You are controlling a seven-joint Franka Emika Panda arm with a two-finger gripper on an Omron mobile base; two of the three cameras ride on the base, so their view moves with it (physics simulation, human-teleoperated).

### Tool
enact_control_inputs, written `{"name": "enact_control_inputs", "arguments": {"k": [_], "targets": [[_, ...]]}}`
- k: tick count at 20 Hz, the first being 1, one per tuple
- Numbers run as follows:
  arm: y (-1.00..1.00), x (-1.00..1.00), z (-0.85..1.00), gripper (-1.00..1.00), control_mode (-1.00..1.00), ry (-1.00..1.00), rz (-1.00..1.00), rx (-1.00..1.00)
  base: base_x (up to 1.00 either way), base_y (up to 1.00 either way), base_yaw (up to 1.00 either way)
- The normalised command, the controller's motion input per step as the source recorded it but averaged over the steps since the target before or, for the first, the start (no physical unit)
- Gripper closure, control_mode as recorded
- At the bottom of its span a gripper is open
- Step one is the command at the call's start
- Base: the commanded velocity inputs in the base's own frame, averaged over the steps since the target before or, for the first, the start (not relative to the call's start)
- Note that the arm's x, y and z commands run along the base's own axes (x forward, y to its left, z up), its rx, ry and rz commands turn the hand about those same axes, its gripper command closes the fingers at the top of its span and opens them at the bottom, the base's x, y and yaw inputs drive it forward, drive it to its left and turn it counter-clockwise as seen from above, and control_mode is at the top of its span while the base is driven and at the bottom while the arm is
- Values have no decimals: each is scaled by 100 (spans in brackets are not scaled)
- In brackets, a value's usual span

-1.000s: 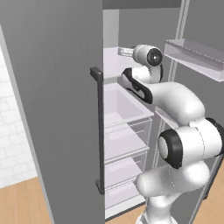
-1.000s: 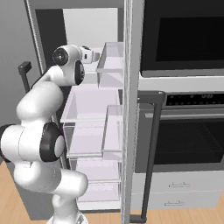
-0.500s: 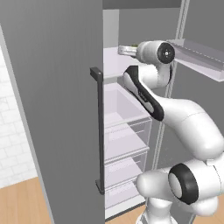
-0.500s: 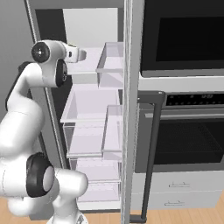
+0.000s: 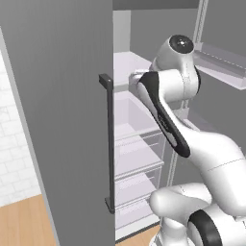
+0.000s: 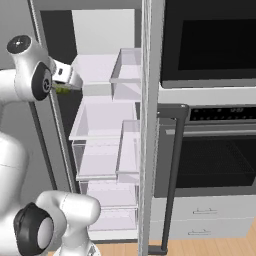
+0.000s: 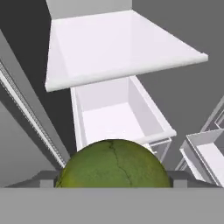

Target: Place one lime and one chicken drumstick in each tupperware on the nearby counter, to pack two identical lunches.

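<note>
The gripper (image 6: 64, 88) holds a lime (image 7: 114, 164), its fingers pinching the fruit from either side; in the hand view the green ball sits at six o'clock, between the two dark tips. In the right base view a sliver of green shows at the hand, at about nine o'clock, just in front of the open fridge's upper white shelf (image 6: 97, 70). Beyond the lime lie that shelf and a clear drawer (image 7: 120, 118) at twelve o'clock. I judge this the carrying step of the first lime: fruit taken, tupperware not yet reached. The next move calls for drawing the arm clear of the fridge door (image 5: 57, 110) and turning toward the counter.
</note>
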Motion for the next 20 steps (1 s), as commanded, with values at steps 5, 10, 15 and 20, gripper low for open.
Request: {"name": "enact_control_inputs", "arguments": {"k": [5, 10, 15, 20], "targets": [[0, -96, -83, 100, -100, 32, 3, -6, 0, 0, 0], [3, -81, -10, 100, -100, -11, 15, 0, 0, 0, 0], [0, 0, 0, 100, 100, 0, 0, 0, -100, 5, 20], [0, 0, 0, 100, 100, 0, 0, 0, -100, 11, 22]]}}
